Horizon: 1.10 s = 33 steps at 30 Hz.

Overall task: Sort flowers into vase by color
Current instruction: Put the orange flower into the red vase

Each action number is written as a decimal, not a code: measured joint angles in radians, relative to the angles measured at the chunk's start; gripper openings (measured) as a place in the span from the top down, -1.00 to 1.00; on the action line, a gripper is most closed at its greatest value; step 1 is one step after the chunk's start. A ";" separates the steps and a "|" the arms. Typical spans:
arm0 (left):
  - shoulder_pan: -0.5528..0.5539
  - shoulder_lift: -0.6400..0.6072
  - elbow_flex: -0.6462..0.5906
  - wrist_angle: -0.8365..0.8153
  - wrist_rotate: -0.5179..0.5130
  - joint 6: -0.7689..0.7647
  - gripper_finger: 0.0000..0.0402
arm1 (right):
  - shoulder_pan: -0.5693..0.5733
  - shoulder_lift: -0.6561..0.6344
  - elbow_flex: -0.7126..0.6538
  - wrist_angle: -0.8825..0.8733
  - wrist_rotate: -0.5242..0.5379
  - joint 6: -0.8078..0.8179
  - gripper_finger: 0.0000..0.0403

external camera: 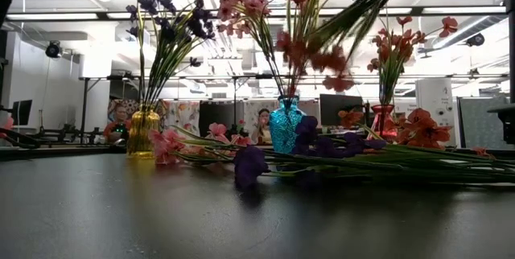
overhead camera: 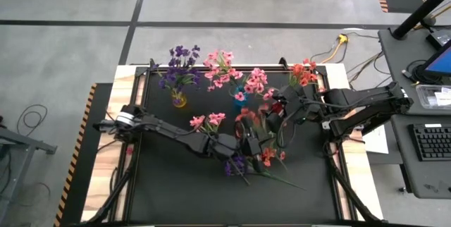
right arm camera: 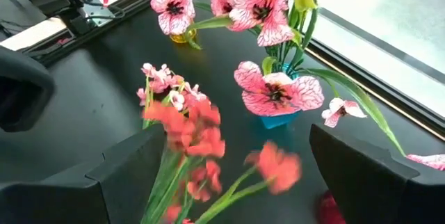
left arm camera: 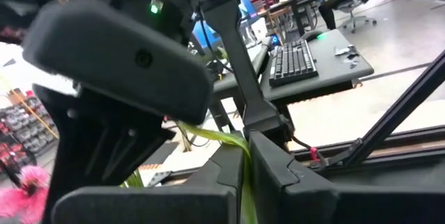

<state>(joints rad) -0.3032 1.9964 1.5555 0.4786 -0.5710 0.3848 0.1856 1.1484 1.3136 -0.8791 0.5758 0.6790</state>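
My left gripper (overhead camera: pixel 252 142) is over the middle of the table, shut on a coral-red sprig (external camera: pixel 318 50) that is in the air. My right gripper (right arm camera: pixel 236 175) is open close beside it (overhead camera: pixel 276 111). Its fingers stand on either side of the sprig's blossoms (right arm camera: pixel 191 130) and stems, and I cannot tell if they touch. Loose pink (overhead camera: pixel 208 120), purple (overhead camera: pixel 236 163) and coral (overhead camera: pixel 269 158) sprigs lie flat on the mat. My left gripper pinches the coral sprig's green stem (left arm camera: pixel 244 182) between its two fingers (left arm camera: pixel 278 175). The sprig is lifted clear of the table. It slants downward from the hold, with its blossoms (external camera: pixel 299 48) lower than the held part.
Three vases stand along the far side. A yellow one (overhead camera: pixel 180 101) holds purple flowers, a blue one (overhead camera: pixel 239 94) holds pink flowers, and a red one (external camera: pixel 382 118) holds coral flowers. The nearest strip of the black mat (overhead camera: pixel 211 199) is bare. People sit in the room beyond.
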 joint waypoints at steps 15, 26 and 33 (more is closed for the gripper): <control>-0.019 -0.020 0.002 -0.058 -0.097 0.069 1.00 | 0.000 0.000 -0.001 0.003 0.005 0.002 -0.75; 0.006 -0.024 0.002 -0.052 -0.093 0.069 1.00 | 0.003 0.000 -0.009 0.132 0.003 -0.010 -0.75; 0.028 -0.024 0.002 0.001 -0.084 0.091 1.00 | 0.008 0.000 -0.010 0.295 0.003 -0.044 -0.75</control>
<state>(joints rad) -0.2753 1.9724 1.5578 0.4796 -0.6547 0.4753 0.1940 1.1484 1.3033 -0.5836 0.5791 0.6348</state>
